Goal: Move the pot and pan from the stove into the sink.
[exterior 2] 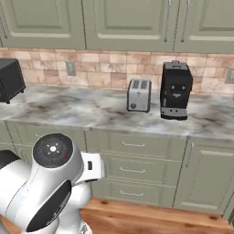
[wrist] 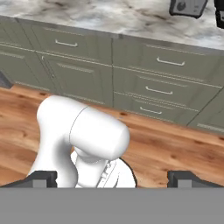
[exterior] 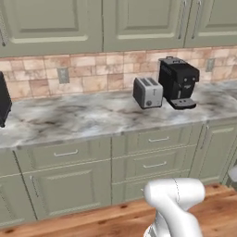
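Observation:
The pot, the pan, the stove and the sink are out of view. In the hand view my gripper (wrist: 116, 178) is open, with its two dark fingertips (wrist: 43, 177) far apart at the bottom edge and nothing between them. It hangs low in front of the grey-green cabinet drawers (wrist: 157, 89), looking down over the wooden floor (wrist: 175, 148) towards the marble counter (wrist: 122, 17). My white arm (exterior: 173, 196) rises in front of those cabinets.
A silver toaster (exterior: 148, 92) and a black coffee machine (exterior: 178, 82) stand on the marble counter (exterior: 78, 118) against the tiled wall. A black countertop oven box (exterior 2: 10, 80) sits at the counter's left end. Wall cabinets hang above.

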